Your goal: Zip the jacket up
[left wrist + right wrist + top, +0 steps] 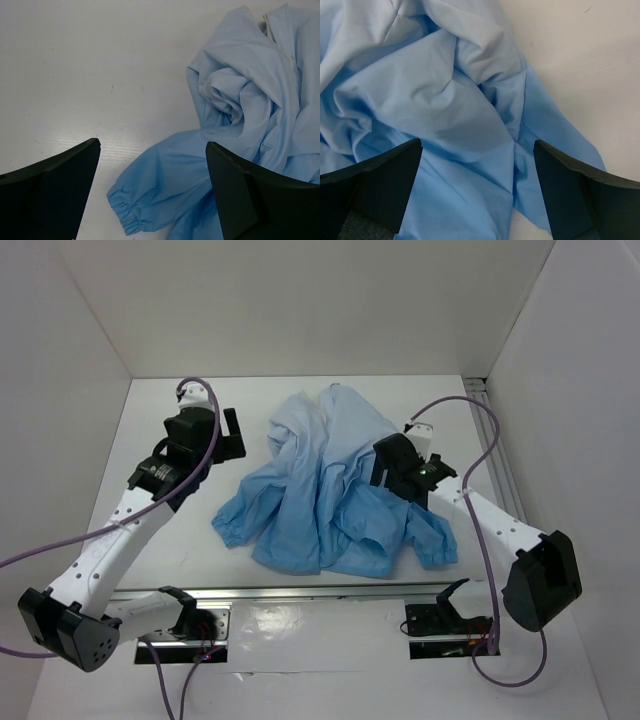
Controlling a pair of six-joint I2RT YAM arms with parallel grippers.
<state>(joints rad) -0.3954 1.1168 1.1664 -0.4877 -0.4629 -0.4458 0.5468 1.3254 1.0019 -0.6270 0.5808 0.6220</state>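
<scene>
The light-blue jacket (pixel 325 490) lies crumpled in the middle of the white table (pixel 200 540). My left gripper (pixel 233 435) is open and empty, above bare table just left of the jacket. In the left wrist view the left gripper (pixel 152 145) faces a sleeve with a gathered cuff (pixel 125 212), and the pale zipper strip (pixel 281 42) runs along a fold at the top right. My right gripper (pixel 380 468) is open and empty over the jacket's right side. In the right wrist view the right gripper (pixel 478 145) hovers over wrinkled jacket fabric (pixel 445 110).
White walls enclose the table at the left, back and right. A metal rail (pixel 330 593) runs along the near edge and another rail (pixel 497 450) along the right side. Purple cables (pixel 480 455) loop off both arms.
</scene>
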